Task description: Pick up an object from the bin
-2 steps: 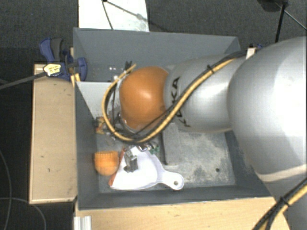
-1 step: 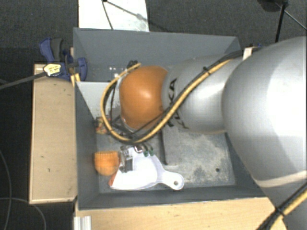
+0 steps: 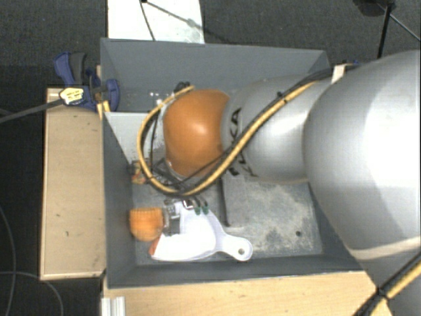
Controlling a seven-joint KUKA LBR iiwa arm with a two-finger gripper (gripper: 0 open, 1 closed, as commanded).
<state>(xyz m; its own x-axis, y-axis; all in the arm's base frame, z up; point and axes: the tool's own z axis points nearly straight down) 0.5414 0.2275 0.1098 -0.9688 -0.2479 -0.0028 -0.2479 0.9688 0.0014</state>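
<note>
Seemingly nothing has been lifted yet. The things nearest the jaws are a small orange rounded lump (image 3: 145, 222) and a white plastic scoop (image 3: 197, 242) with a short looped handle. Both lie on the floor in the near-left corner of the grey bin (image 3: 276, 222), the lump just beside the scoop's left end. We see the dark tip of the tool standing low between the two, at or very near the scoop's upper edge. We cannot say which of them it is meant for. Nor can we tell whether the jaws are released or clenched, because the wrist hides them from above, and we make out nothing held between them.

Above that corner sits the rounded orange wrist cover (image 3: 194, 130) with a yellow-and-black cable (image 3: 148, 157) looping round it. The silver arm (image 3: 296, 137) reaches in from the right across most of the bin. A small brownish thing (image 3: 137, 171) lies against the left wall, too dim for us to name.

We judge the approach as good as done. Closing on one thing, raising it and clearing the rim all remain.
</note>
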